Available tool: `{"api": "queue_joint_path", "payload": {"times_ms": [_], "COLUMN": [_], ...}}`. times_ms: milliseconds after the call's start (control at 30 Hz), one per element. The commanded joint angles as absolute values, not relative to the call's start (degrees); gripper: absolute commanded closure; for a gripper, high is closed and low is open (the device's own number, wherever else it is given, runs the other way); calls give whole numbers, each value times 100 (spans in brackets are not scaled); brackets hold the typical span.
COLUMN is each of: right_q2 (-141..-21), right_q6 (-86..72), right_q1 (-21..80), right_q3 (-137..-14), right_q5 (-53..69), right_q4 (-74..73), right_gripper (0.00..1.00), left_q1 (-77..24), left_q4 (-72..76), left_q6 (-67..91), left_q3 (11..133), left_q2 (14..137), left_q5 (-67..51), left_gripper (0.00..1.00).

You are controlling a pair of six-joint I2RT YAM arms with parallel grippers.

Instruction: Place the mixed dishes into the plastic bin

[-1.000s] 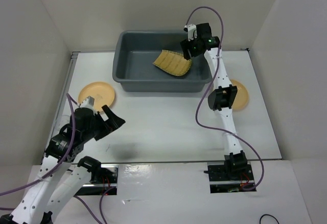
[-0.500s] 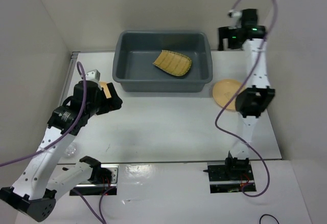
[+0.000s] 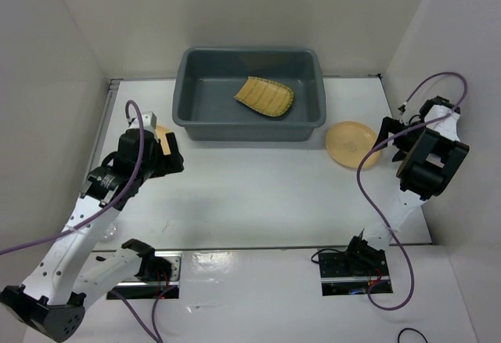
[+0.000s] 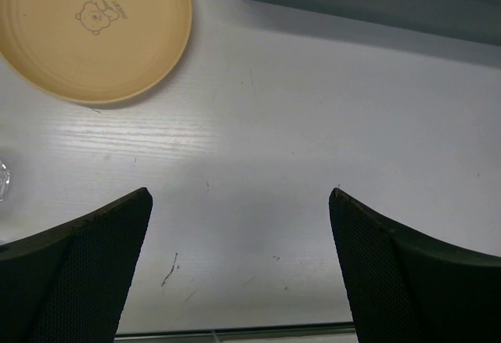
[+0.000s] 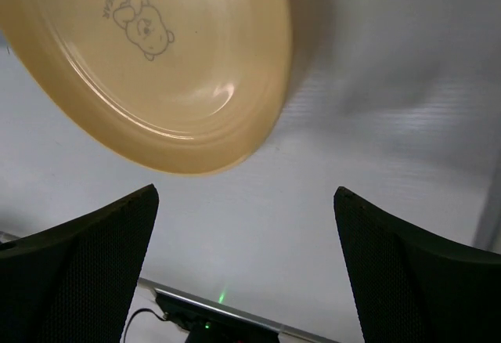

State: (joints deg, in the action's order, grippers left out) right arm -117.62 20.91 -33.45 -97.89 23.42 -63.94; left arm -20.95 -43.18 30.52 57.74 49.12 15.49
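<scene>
Two dishes, left plate and right plate, sit outside the grey bin, bamboo tray inside; open table lies between your arms. Left wrist: left gripper spread wide, empty, short of the left plate; what may be the clear cup at frame edge could be knocked. Right wrist: right gripper wide open, empty, beside the right plate, which may skid under a shallow pinch.
</scene>
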Motion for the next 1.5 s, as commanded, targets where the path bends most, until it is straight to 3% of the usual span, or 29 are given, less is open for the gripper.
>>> {"api": "queue_joint_path", "payload": {"times_ms": [0, 300, 400, 500, 533, 700, 900, 1167, 1333, 1467], "right_q2": [-11531, -12128, -12322, -12576, -12647, -12762, -11867, -10278, -9186, -9174], "right_q6": [2145, 1908, 1775, 1714, 1714, 1564, 1564, 1678, 1749, 1810], "right_q1": [-3428, -3612, -3612, -3551, -3499, -3498, -3498, -3603, -3604, -2587], "right_q3": [-9484, -9036, -9035, -9035, -9035, -8983, -9096, -10537, -10959, -11880], "right_q5": [2751, 3155, 3225, 3357, 3357, 3252, 3366, 3604, 3743, 3902], "right_q4": [-5925, -5441, -5256, -5256, -5256, -5256, -5361, -5748, -5056, -5333], "right_gripper": [3, 6, 16, 49, 73, 99, 100, 100, 100, 100], "left_q1": [-2118, -2118, -2118, -2118, -2118, -2118, -2118, -2118, -2118, -2118], "left_q4": [-4034, -3981, -3981, -3981, -3981, -3929, -3929, -3876, -3876, -3876], "left_q6": [2918, 2918, 2918, 2918, 2918, 2918, 2971, 2971, 2971, 2971], "left_q3": [5730, 5678, 5678, 5678, 5678, 5625, 5625, 5625, 5572, 5572], "left_q2": [5062, 4896, 4896, 4896, 4896, 4896, 4781, 4676, 4553, 4553], "left_q5": [1687, 1740, 1740, 1740, 1792, 1793, 1793, 1846, 1846, 1846], "left_gripper": [0, 0, 0, 0, 0, 0, 0, 0, 0, 0]}}
